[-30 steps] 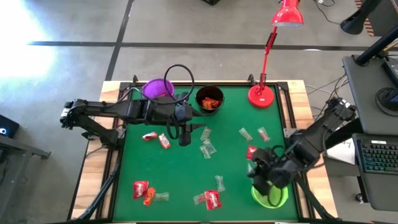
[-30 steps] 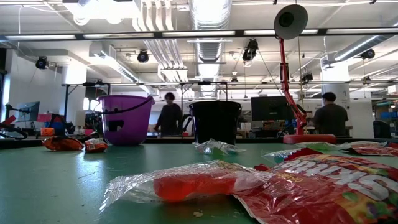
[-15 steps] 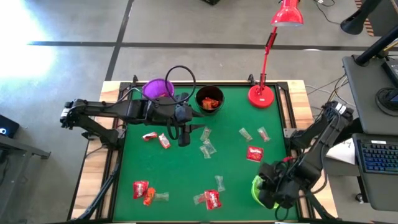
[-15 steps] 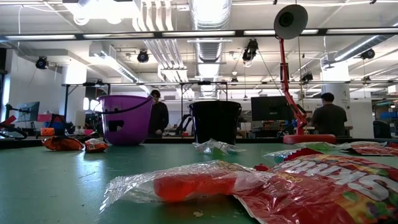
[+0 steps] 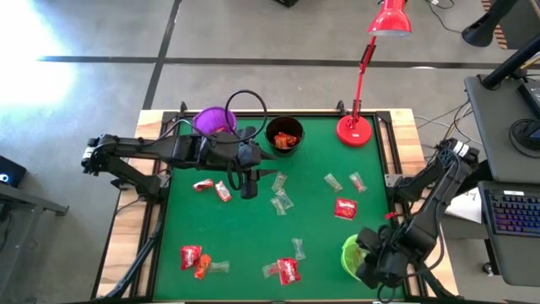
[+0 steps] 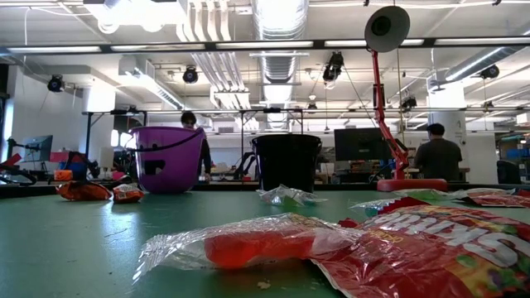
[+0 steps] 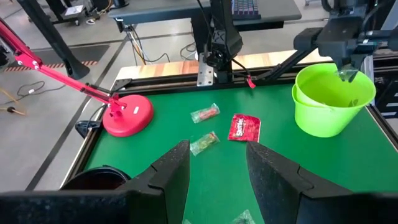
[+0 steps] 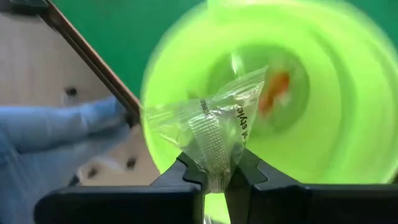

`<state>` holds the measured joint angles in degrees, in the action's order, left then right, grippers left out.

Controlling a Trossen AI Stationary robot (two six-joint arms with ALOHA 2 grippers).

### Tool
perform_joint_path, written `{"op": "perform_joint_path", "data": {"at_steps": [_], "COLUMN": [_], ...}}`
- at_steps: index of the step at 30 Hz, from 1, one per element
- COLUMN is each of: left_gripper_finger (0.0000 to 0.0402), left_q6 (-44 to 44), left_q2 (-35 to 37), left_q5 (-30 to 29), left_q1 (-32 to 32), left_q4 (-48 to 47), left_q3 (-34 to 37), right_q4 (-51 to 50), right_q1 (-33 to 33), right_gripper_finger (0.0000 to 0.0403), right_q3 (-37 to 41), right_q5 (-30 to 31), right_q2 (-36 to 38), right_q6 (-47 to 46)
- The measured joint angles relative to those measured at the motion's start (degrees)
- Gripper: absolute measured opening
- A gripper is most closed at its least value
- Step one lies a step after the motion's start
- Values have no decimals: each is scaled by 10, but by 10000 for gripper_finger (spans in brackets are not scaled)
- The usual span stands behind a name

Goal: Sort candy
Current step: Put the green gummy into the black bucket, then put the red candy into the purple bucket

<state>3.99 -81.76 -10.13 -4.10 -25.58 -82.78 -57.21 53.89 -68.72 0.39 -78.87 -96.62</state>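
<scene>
My right gripper hangs over the green cup at the table's near right corner, shut on a clear cellophane candy. An orange sweet lies inside the cup. My left gripper hangs open and empty near the black cup, which holds red and orange candies. Red candies and clear ones lie scattered flat on the green mat. The purple cup stands at the far left. My right gripper pinches the clear wrapper's end between its two fingertips. The fingers point down at the cup's mouth. The rest of the wrapper sticks out past the fingertips, lifted clear above the cup's opening.
A red desk lamp stands with its base at the far right of the mat. More candies lie near the front edge, at the near left and below the left arm. A wooden frame borders the mat.
My right gripper has gone toward the table's near right corner, off the mat's middle right, and now stands over the green cup. The red candy it stood beside lies uncovered. A person in the room behind has walked toward the purple cup.
</scene>
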Motion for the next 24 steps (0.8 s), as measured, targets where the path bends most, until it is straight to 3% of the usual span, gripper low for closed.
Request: {"op": "perform_joint_path", "data": {"at_steps": [3, 14, 24], "left_gripper_finger": [141, 141, 141], "left_q6": [0, -2, -14], "left_q2": [0, 0, 0], "left_q5": [0, 0, 1], "left_q1": [0, 1, 7], "left_q4": [-1, -40, -71], "left_q3": [0, 0, 0], "right_q4": [0, 0, 0], "right_q1": [1, 1, 1], "right_gripper_finger": [52, 152, 180], "right_q3": [15, 22, -3], "right_q5": [-39, -32, 15], "right_q2": [0, 0, 3], "right_q6": [-20, -33, -61]}}
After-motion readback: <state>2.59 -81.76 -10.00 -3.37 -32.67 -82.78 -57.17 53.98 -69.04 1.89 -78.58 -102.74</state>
